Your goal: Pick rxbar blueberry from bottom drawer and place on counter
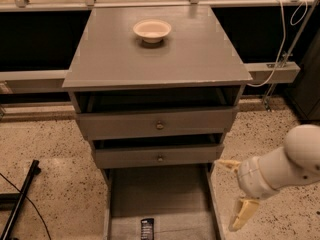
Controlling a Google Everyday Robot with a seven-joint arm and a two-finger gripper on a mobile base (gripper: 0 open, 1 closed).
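The counter (190, 59) is the biggest thing in front of me, a flat grey square top with pale worn edges, and it carries one cream bowl (152, 30) toward its back edge, slightly left of centre. Below it, the bottom drawer (165, 191) is pulled far out over the speckled floor (65, 144), a long shallow grey tray with low side walls. It holds the rxbar blueberry (147, 229), which lies flat on the drawer floor near the front end, a little left of the middle and clear of both walls. Above that tray sit two upper drawers (130, 125), each with a small round knob. Both stand slightly out with a dark gap over them, and I cannot see what lies inside. My white arm comes in from the right, and my gripper (234, 190) hangs just outside the bottom drawer's right wall, its two tan fingers (243, 214) spread wide and pinching nothing, well apart from the bar. The bar is a small, narrow, dark blue-black rectangle with faint white print on top, its long side running along the drawer's length, and its lower end is cut off by the frame edge.
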